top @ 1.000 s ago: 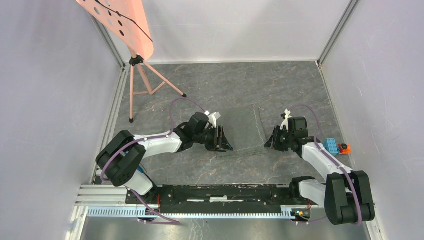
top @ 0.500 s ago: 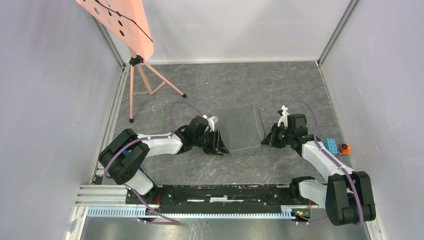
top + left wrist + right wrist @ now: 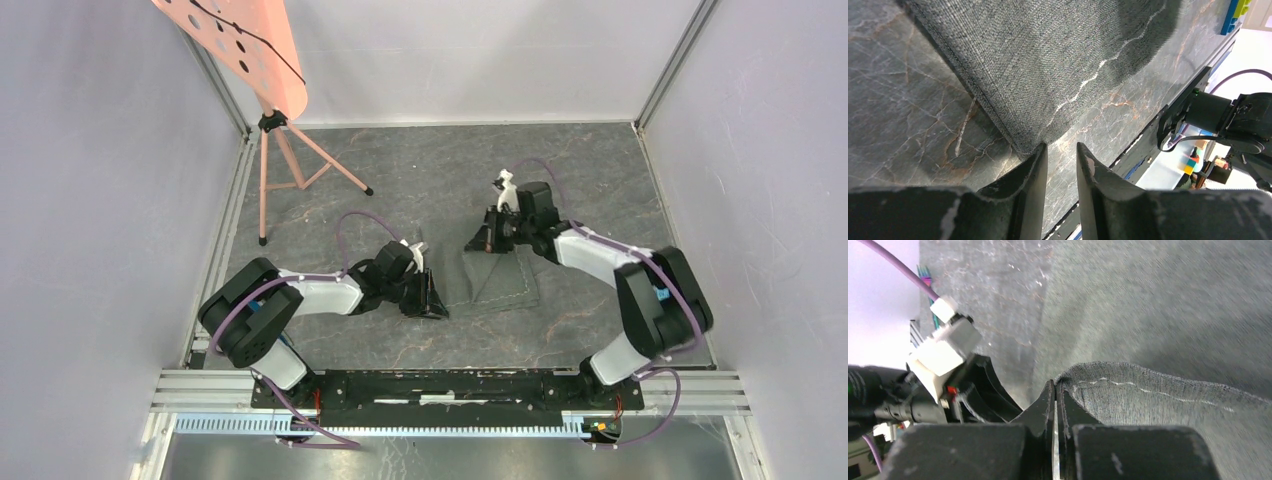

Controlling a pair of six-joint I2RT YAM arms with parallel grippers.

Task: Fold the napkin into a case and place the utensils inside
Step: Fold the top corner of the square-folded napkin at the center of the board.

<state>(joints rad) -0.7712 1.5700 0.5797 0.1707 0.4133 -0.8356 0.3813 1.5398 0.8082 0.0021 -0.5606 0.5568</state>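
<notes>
The dark grey napkin (image 3: 508, 282) lies mid-floor as a partly doubled sheet, not a narrow case. My right gripper (image 3: 482, 240) (image 3: 1055, 386) is shut on a hemmed edge of it and holds that flap (image 3: 1168, 405) lifted over the lower layer (image 3: 1173, 305). My left gripper (image 3: 432, 300) (image 3: 1061, 150) is low at the napkin's near-left corner (image 3: 1030, 142). Its jaws stand apart with bare floor between them, and one fingertip (image 3: 1040, 150) touches the hem. A few thin green and teal pieces (image 3: 925, 279) show far off; I cannot tell if they are the utensils.
A pink tripod stand (image 3: 290, 160) occupies the back left corner. A blue and yellow-green block (image 3: 1235, 12) sits off to the right, mostly behind the right arm in the top view. White walls close in three sides, and the black base rail (image 3: 450, 385) runs along the near edge.
My right gripper shut on the napkin's right edge and carried it left and back over the cloth, folding it. My left gripper narrowed and shifted slightly nearer.
</notes>
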